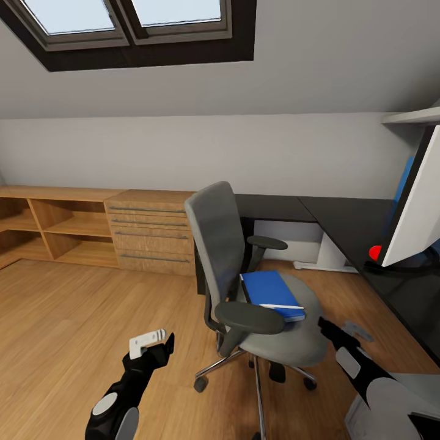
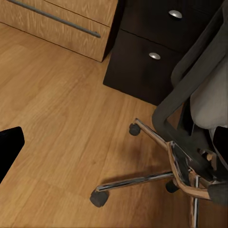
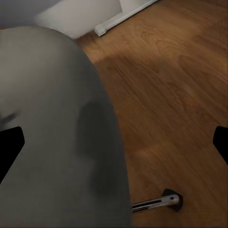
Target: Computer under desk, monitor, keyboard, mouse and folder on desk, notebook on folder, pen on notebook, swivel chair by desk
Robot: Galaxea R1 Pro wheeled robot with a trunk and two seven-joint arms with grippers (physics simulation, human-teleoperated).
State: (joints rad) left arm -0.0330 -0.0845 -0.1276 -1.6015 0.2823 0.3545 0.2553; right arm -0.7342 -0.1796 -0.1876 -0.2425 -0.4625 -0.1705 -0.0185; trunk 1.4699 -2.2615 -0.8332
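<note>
Folder point(image 1: 272, 294) lies flat on the seat of the swivel chair point(image 1: 256, 287), toward the seat's rear, close against the backrest; bright blue, with a thin white stick resting across its near edge, likely the pen point(image 1: 282, 306); whether a notebook sits with it I cannot tell.

Orientation: folder's long axis runs from the backrest out toward the seat's front edge, slanting toward the robot's right; white page edge shows along the near short side; pen lies crosswise to that axis.

Step in hand, by my reading: fetching the folder off the chair for the bench point(image 1: 366, 232); the chair stands a little off the bench, backrest toward the wooden drawer chest point(image 1: 150, 232), seat facing the bench; monitor point(image 1: 415, 201) already stands on the bench at the right.

Claws: left claw point(image 1: 151, 342) hovers low over the floor beside the chair's near armrest, empty, fingers spread wide apart; right claw point(image 1: 351, 330) hangs just off the seat's front right edge, spread wide by the wrist view, holding nothing.

Next move, as I judge it: right claw must travel in over the seat to the folder's near edge; flat thing on padding, so a low edge grip; loose pen may roll off if the folder tilts.
</note>
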